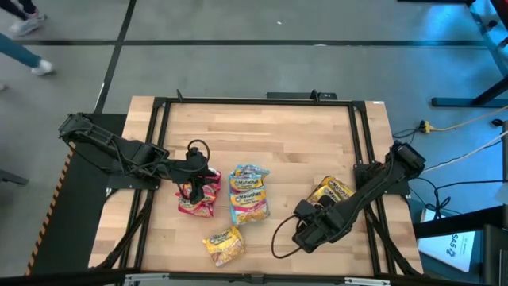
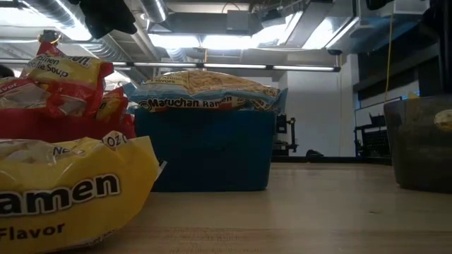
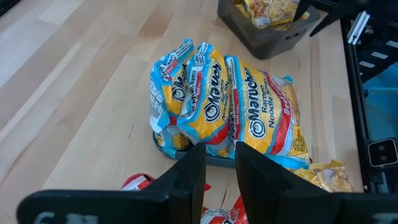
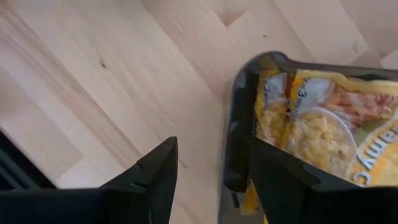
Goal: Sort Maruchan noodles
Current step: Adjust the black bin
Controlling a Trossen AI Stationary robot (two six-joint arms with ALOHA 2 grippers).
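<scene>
Red Maruchan packets [image 1: 200, 199] lie piled on a red tray [image 2: 63, 125], with my left gripper [image 3: 220, 155] just above them, open by a narrow gap with nothing in it. Beside them, blue-edged packets [image 3: 224, 106] stand stacked in a teal tray [image 3: 163, 144]. One loose yellow packet [image 1: 224, 245] lies flat on the table near the front edge. Yellow packets [image 4: 311, 130] lie in a dark grey tray [image 4: 233, 124] at the right. My right gripper [image 4: 214, 168] points down, open, over that tray's corner: one finger over bare table, the other over the tray.
A black frame [image 1: 238, 102] runs round the wooden tabletop [image 1: 270, 135], whose far half is bare wood. Cables [image 1: 278, 238] loop from the right arm near the front edge. A person's feet [image 1: 24, 36] show on the floor beyond the far left corner.
</scene>
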